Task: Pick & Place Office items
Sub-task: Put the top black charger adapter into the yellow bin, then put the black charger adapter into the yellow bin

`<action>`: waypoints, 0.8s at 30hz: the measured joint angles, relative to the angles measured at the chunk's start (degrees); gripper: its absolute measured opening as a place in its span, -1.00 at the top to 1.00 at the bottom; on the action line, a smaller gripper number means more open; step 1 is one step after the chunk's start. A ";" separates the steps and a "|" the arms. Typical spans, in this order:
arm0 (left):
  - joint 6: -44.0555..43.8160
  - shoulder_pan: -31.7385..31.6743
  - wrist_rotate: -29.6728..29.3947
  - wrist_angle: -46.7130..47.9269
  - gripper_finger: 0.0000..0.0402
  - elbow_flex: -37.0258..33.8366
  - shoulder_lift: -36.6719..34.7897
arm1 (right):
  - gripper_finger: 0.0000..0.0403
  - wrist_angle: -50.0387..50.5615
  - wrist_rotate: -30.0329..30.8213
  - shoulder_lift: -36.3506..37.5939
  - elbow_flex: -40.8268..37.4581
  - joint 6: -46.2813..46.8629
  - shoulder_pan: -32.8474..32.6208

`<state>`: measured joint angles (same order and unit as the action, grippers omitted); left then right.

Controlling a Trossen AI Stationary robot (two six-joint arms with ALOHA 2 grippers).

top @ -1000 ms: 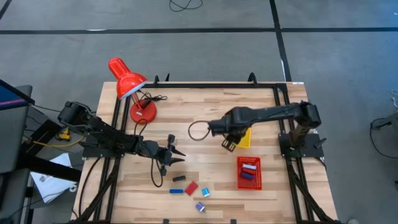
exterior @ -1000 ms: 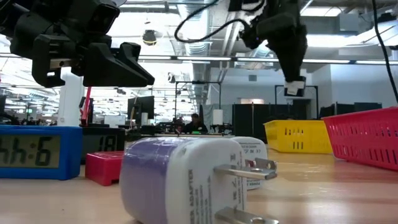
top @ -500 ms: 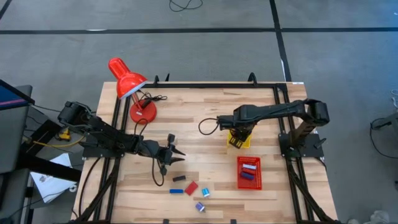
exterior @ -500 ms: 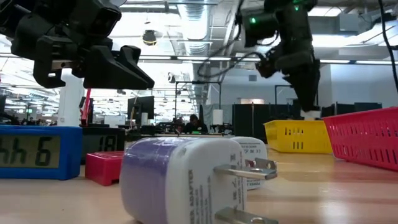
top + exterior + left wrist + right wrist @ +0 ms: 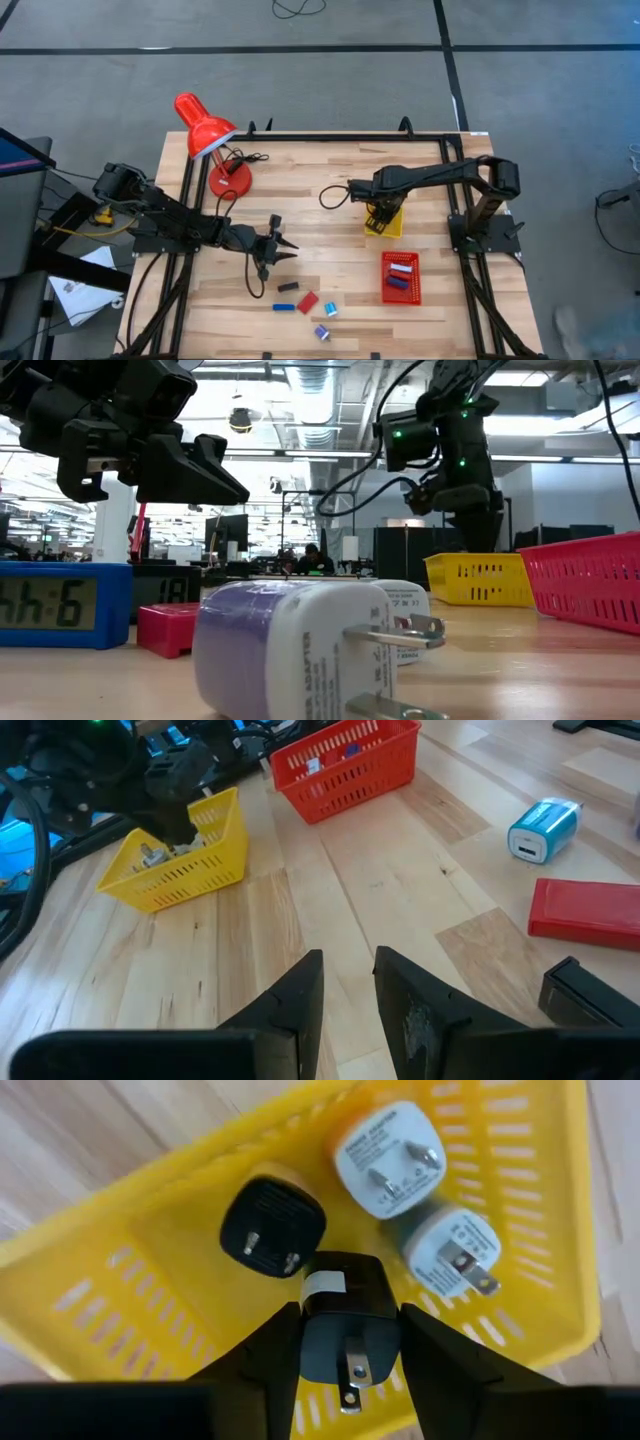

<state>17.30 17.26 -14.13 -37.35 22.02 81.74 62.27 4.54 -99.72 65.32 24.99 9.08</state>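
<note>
Lamp: a red desk lamp (image 5: 205, 130) stands at the desk's (image 5: 330, 170) far left corner, just behind the left arm.
Left end effector (image 5: 283, 247): it hovers low over the left half of the desk, fingers (image 5: 300, 995) parted by a narrow gap and holding nothing.
Loose items: near the front edge, just right of the left end effector, lie a black block (image 5: 288, 287), a blue bar (image 5: 283, 307), a red block (image 5: 307, 302), a light-blue charger (image 5: 330, 310) and a purple-and-white plug adapter (image 5: 322, 332). In the low view the adapter (image 5: 290, 650) lies on its side with its prongs pointing right, a blue clock (image 5: 60, 603) and the red block (image 5: 165, 628) behind it on the left.
Right end effector (image 5: 345, 1355): it is lowered into the yellow tray (image 5: 388, 222) right of centre, fingers clenched on a black plug (image 5: 343, 1325) whose prongs face the wrist camera.
Tray contents: under the held plug lie another black plug (image 5: 272, 1228) and two white plugs (image 5: 388, 1158), the second (image 5: 450, 1252) just beside the first.
Red basket (image 5: 400, 277): it sits nearer the front than the tray, close to it, and holds blue, red and white pieces (image 5: 400, 272).
</note>
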 joint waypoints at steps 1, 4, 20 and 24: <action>0.00 0.00 0.00 0.03 0.56 0.00 0.01 | 0.27 -0.15 0.00 0.04 -0.02 -0.14 0.21; -0.02 0.00 0.00 0.03 0.56 0.00 -0.01 | 0.18 -1.81 0.00 0.04 -0.02 -0.55 0.81; 0.22 0.00 0.01 0.70 0.56 0.00 -0.67 | 0.09 4.40 0.03 0.09 2.28 -1.39 0.66; 0.24 0.00 -0.07 3.10 0.56 0.11 -3.70 | 0.09 6.80 3.27 1.52 4.98 -1.20 -1.60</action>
<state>17.54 17.26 -14.20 -34.25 22.13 78.04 69.07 7.80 -98.20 70.30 23.79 7.49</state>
